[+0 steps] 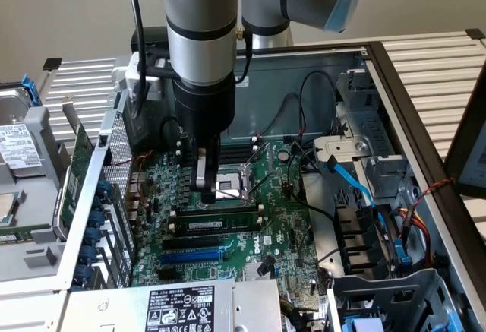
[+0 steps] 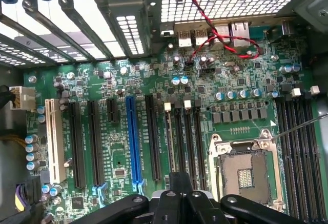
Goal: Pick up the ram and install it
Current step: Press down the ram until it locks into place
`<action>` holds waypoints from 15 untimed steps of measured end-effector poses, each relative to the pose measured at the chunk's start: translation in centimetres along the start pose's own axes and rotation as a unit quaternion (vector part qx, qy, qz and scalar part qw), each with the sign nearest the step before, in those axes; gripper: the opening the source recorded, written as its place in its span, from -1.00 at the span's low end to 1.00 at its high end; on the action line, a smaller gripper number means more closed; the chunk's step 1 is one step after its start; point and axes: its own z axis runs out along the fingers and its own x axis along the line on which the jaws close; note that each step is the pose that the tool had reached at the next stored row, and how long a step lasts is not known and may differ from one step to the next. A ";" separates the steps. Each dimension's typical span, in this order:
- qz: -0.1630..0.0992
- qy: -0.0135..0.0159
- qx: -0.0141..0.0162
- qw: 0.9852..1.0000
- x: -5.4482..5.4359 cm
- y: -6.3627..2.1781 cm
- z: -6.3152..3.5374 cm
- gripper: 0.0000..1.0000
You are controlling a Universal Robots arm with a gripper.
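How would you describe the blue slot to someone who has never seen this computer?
Look into the open computer case and find the large green board lying on its floor. Several long slots run side by side across it. One is the blue slot, while the black slots on both sides of it are dark.

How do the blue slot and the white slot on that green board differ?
The blue slot is narrow; the white slot looks broader. The blue slot lies nearer the silver processor socket; the white slot sits much farther from it. Both are long, empty and run parallel.
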 end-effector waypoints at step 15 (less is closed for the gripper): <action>0.113 -0.007 0.003 0.994 0.0 -0.01 0.12 -0.80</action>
